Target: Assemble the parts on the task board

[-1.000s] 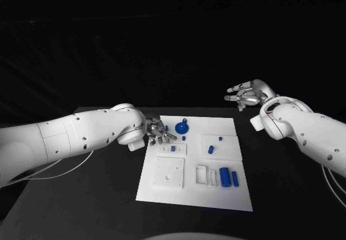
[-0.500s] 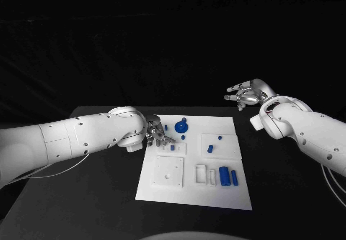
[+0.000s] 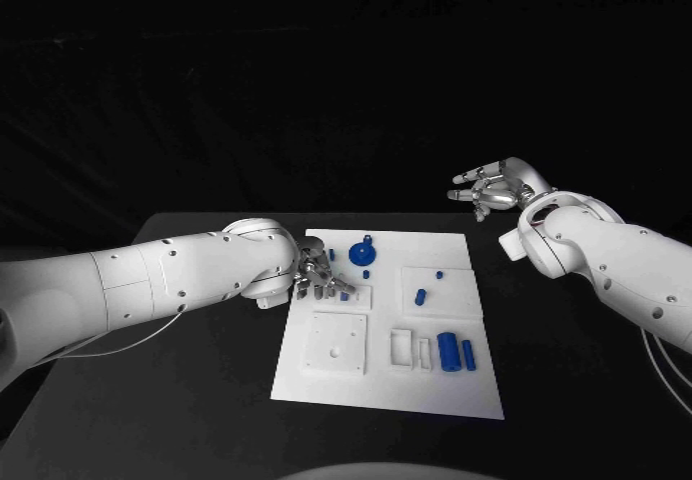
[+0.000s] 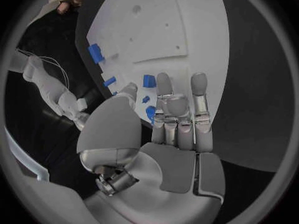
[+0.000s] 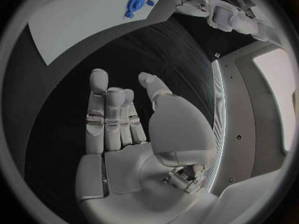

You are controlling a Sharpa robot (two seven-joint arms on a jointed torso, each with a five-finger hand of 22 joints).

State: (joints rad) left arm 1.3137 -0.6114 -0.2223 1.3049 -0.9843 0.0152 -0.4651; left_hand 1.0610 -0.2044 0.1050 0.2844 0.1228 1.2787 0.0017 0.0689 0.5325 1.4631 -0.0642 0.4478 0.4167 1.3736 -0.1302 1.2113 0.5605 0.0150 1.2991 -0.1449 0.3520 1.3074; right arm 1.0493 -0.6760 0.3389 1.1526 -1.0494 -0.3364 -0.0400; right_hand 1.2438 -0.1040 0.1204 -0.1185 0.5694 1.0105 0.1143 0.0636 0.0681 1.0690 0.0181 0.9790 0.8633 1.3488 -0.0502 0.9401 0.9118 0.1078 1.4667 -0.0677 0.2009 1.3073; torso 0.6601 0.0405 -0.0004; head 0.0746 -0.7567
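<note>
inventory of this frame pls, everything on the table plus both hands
table: 1, black, under everything.
task board: 1, white plate, middle of the table, with raised white blocks and slots.
round part: 1, blue, far end of the board.
small parts by the left hand: a few, blue, board's far left area; exact count unclear.
small parts: 2, blue, on the white block right of centre.
long parts: 2, blue, side by side near the board's right edge.
left hand: silver, fingers down over the board's far left area; the left wrist view shows fingertips near the small parts, nothing gripped.
right hand: silver, raised beyond the board's far right corner, holding nothing, fingers apart.
</note>
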